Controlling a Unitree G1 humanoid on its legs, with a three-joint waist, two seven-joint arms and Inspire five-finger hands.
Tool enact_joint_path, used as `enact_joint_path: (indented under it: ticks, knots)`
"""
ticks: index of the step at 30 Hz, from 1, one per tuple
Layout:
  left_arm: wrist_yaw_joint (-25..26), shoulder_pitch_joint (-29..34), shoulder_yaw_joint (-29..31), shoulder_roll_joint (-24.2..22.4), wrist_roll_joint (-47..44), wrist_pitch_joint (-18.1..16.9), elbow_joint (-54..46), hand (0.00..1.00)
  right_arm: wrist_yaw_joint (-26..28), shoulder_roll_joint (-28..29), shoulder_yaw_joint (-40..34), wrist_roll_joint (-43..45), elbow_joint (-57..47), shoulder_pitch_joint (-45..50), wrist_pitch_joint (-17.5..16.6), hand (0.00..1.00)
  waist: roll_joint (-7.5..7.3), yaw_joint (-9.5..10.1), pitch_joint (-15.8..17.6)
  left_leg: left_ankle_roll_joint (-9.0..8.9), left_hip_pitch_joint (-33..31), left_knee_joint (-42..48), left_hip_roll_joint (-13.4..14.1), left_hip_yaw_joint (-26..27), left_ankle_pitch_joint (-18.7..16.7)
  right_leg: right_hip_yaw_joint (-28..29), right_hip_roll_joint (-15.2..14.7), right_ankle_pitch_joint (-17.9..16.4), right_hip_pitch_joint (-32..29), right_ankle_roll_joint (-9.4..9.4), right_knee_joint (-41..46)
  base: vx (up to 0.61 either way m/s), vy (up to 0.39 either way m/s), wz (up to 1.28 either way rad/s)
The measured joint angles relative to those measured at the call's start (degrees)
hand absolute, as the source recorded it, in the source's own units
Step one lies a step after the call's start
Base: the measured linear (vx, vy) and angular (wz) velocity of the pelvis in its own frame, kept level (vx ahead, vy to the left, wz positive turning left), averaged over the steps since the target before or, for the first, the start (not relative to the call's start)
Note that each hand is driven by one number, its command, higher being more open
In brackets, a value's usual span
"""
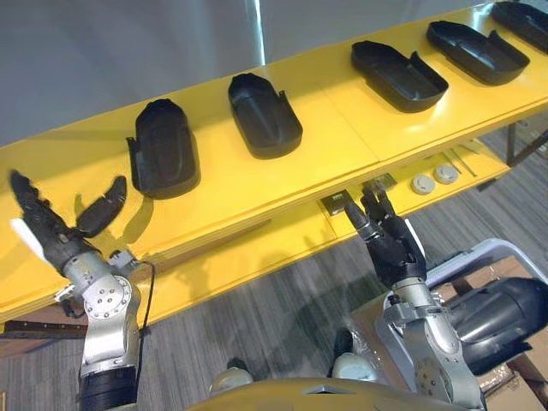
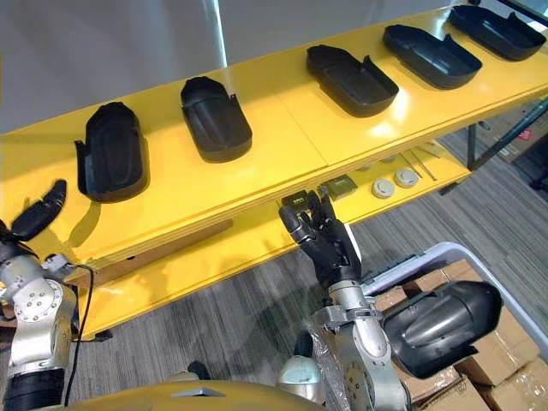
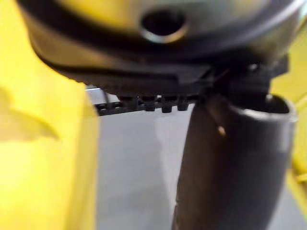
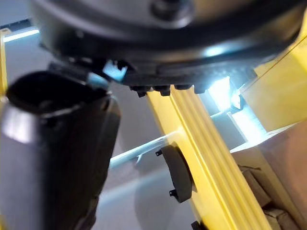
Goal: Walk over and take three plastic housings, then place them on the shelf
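Observation:
Several black plastic housings lie in a row on the yellow shelf; the nearest are one at the left and one beside it, with others further right. My left hand hovers over the shelf's front left part, open, fingers straight and thumb spread, holding nothing, a short way from the leftmost housing. My right hand is raised in front of the shelf edge, open and empty. Another dark housing rests in a bin at the lower right.
A lower yellow shelf carries two white discs and small dark parts. A white-rimmed bin and cardboard boxes stand by my right arm. Grey carpet floor lies below.

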Motion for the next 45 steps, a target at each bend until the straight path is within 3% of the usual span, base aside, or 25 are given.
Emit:
enact_joint_path:
  ticks: [2, 4, 7, 12, 14, 20, 23, 24, 26, 27, 29, 30, 32, 33, 35, 38, 40, 42, 43, 44, 45]
  knots:
    - [-0.34, 1.64, 0.09, -1.09, 1.4, -3.19, -6.33, 1.0, -2.33, 0.72, 0.38, -1.41, -0.11, -0.87, -0.39, 1.0, 0.02, 0.13, -0.01, 0.0, 0.12, -0.02, -0.02, 0.0, 0.0, -0.02, -0.02, 0.0, 0.15, 0.0, -0.02, 0.0, 0.0, 0.02]
    - [-4.71, 3.43, -3.43, -4.19, 1.26, -9.53, -15.13, 1.0, -7.47, 2.48, 0.36, -2.91, -0.15, -2.37, -0.93, 1.0, 0.07, 0.29, -0.15, 0.0, 0.52, -0.03, -0.02, 0.31, 0.0, 0.04, -0.01, 0.0, 0.47, 0.0, -0.02, -0.03, -0.003, -0.01]
    - [-13.58, 3.46, -10.58, -4.7, -3.53, -14.3, -17.6, 1.0, -12.72, 2.81, 0.37, -5.9, -0.39, -3.23, -1.51, 1.0, 0.14, 0.17, -0.49, -0.2, 1.73, -0.05, 0.0, 1.89, -0.17, 1.51, 0.17, 0.09, 0.55, 0.1, 0.0, -0.04, -0.002, -0.21]
    - [-23.31, 3.39, -21.06, -4.82, -11.36, -15.36, -17.66, 1.0, -17.32, 2.96, -3.08, -7.27, -2.99, -1.6, -1.82, 1.0, -0.03, -1.61, -1.81, -0.98, 3.63, 0.57, 0.09, 9.77, -1.61, 9.34, 1.32, 1.36, -3.05, -0.04, 0.08, -0.04, 0.017, -0.83]
    - [-26.33, 2.98, -25.37, -4.67, -14.86, -15.01, -15.77, 1.0, -18.94, 2.91, -7.98, -7.26, -5.18, 1.86, -1.98, 1.0, -0.06, -4.2, -1.86, -1.69, 5.51, 2.78, 0.9, 14.41, -3.62, 14.06, 2.57, 1.79, -4.0, -0.18, 0.24, -0.01, 0.006, -1.07]
    - [-21.55, -2.24, -28.22, -3.5, -15.84, -13.57, -8.09, 1.0, -19.37, 2.75, -21.83, -5.9, -5.77, 10.15, -7.34, 1.0, -0.27, -10.27, -1.75, -2.36, 9.78, 6.51, 1.92, 24.33, -7.31, 24.78, 6.07, 3.12, -6.78, -0.43, 0.34, -0.04, 0.003, -1.05]
    - [-17.51, -5.25, -28.24, -3.48, -15.75, -13.11, -7.05, 1.0, -18.51, 3.18, -24.44, -0.98, -5.78, 12.76, -10.86, 1.0, -0.34, -11.76, -1.73, -0.44, 10.11, 8.0, 2.03, 22.36, -8.55, 27.55, 7.03, 3.46, -7.66, -0.63, 0.33, -0.09, -0.042, -0.65]
    - [-15.95, -6.36, -28.09, -3.42, -15.56, -12.15, -7.18, 1.0, -17.15, 3.78, -24.73, 0.51, -5.78, 12.68, -12.26, 1.0, -0.33, -11.41, -1.74, 1.76, 9.78, 9.23, 2.01, 18.66, -9.39, 29.05, 7.38, 3.65, -7.96, -0.73, 0.32, -0.13, -0.059, -0.61]
    - [-14.39, -5.87, -26.52, -3.24, -13.96, -10.2, -8.04, 1.0, -13.41, 4.19, -22.06, 2.2, -5.78, 11.22, -14.41, 1.0, -0.35, -10.0, -1.7, 6.72, 7.9, 12.98, 1.55, 6.06, -13.02, 32.03, 7.87, 3.69, -8.61, -1.65, 0.19, -0.19, -0.027, -0.83]
    - [-14.29, -4.97, -25.55, -2.75, -13.5, -8.64, -8.88, 1.0, -11.0, 3.8, -19.7, 3.11, -5.61, 9.3, -14.58, 1.0, 0.21, -7.84, -1.73, 7.1, 5.88, 14.82, -0.2, -3.63, -15.98, 33.61, 8.19, 4.31, -9.64, -2.32, 0.08, -0.19, 0.054, -0.86]
    - [-15.37, -2.28, -23.64, -1.96, -11.82, -7.33, -10.09, 1.0, -8.6, 3.69, -15.83, 2.79, -4.9, 5.83, -14.14, 1.0, 0.9, -6.04, -1.85, 7.33, 4.6, 16.15, -1.24, -10.8, -18.0, 34.39, 8.6, 5.66, -10.39, -1.66, -0.02, -0.16, 0.078, -0.54]
    - [-16.14, -1.46, -23.05, -1.87, -11.85, -7.29, -10.36, 1.0, -8.1, 3.66, -14.63, 2.64, -4.72, 4.85, -13.95, 1.0, 1.13, -5.57, -1.9, 6.95, 4.28, 16.13, -1.49, -11.84, -18.51, 34.5, 8.66, 6.01, -10.67, -1.35, -0.03, -0.17, 0.069, -0.07]
    - [-19.98, 1.23, -20.51, -1.73, -12.14, -7.28, -10.98, 1.0, -7.94, 3.64, -11.59, 1.25, -2.93, 1.87, -12.95, 1.0, 1.09, -3.4, -1.71, 3.6, 3.01, 15.84, -2.09, -12.93, -20.84, 33.7, 7.51, 7.16, -11.65, 0.12, -0.09, -0.19, 0.091, 0.27]
    - [-20.58, 1.56, -20.04, -1.7, -12.24, -7.26, -10.98, 1.0, -8.08, 3.71, -11.2, 1.23, -2.22, 1.54, -12.76, 1.0, 0.73, -2.7, -1.48, 2.96, 2.72, 15.91, -2.47, -13.5, -21.22, 33.44, 6.95, 7.31, -11.68, 0.34, -0.1, -0.19, 0.096, 0.38]
    - [-22.21, 4.03, -18.52, -1.62, -13.75, -7.72, -11.24, 1.0, -9.31, 4.33, -9.28, 1.72, -0.81, 2.32, -11.78, 1.0, -0.14, -0.59, -1.4, 3.59, 1.32, 17.17, -4.15, -15.38, -21.9, 33.04, 4.89, 6.96, -11.53, 0.37, -0.06, -0.16, 0.081, 0.36]
    - [-23.82, 6.67, -18.55, -1.91, -14.33, -8.46, -11.84, 1.0, -10.56, 6.65, -8.64, 1.73, -0.8, 5.61, -11.54, 1.0, -0.09, -0.38, -1.11, 3.55, 0.91, 19.38, -4.82, -16.7, -22.39, 33.07, 4.06, 7.13, -11.55, 0.35, 1.96, -0.04, 0.061, 0.16]
    - [-26.32, 8.64, -18.75, -1.97, -14.22, -8.86, -12.92, 1.0, -9.87, 8.83, -8.58, 3.51, -1.18, 8.48, -11.66, 1.0, -1.04, -0.42, -0.47, 3.66, 1.47, 21.62, -5.02, -15.44, -23.08, 31.38, 4.06, 8.12, -11.9, 0.14, 3.9, -0.01, 0.052, -0.4]
    - [-26.97, 9.74, -18.46, -1.77, -13.96, -8.86, -13.83, 1.0, -7.58, 8.8, -8.12, 8.03, -1.16, 7.48, -11.68, 1.0, -1.97, -0.22, 1.21, 5.44, 1.48, 23.32, -5.35, -13.17, -22.18, 25.0, 4.94, 14.02, -13.57, -5.87, 5.07, -0.17, 0.023, -1.01]
    - [-27.97, 9.18, -16.86, -0.94, -13.68, -8.77, -13.98, 1.0, -6.58, 8.11, -7.76, 9.84, -1.04, 4.14, -12.18, 1.0, -1.11, 0.4, 2.21, 7.32, 0.71, 20.99, -4.98, -12.65, -21.83, 21.33, 5.46, 16.74, -16.78, -7.33, 7.37, -0.27, -0.002, -0.95]
    - [-28.41, 8.25, -16.45, -0.15, -13.6, -8.74, -13.69, 1.0, -6.76, 8.15, -7.71, 9.86, -0.23, 2.28, -13.24, 1.0, -1.76, 0.3, 2.68, 6.98, 0.71, 20.42, -5.32, -11.81, -21.82, 18.51, 4.17, 8.83, -19.24, -8.85, 16.05, -0.34, -0.015, -0.78]
    - [-29.23, 7.5, -16.37, 0.63, -13.9, -8.24, -13.02, 1.0, -8.08, 7.35, -7.41, 9.37, 2.49, -1.32, -14.43, 1.0, -1.63, -0.06, 3.09, 7.55, 0.18, 21.31, -4.97, -11.02, -21.27, 14.06, 1.3, -3.28, -21.04, -11.12, 31.62, -0.2, -0.007, -0.14]
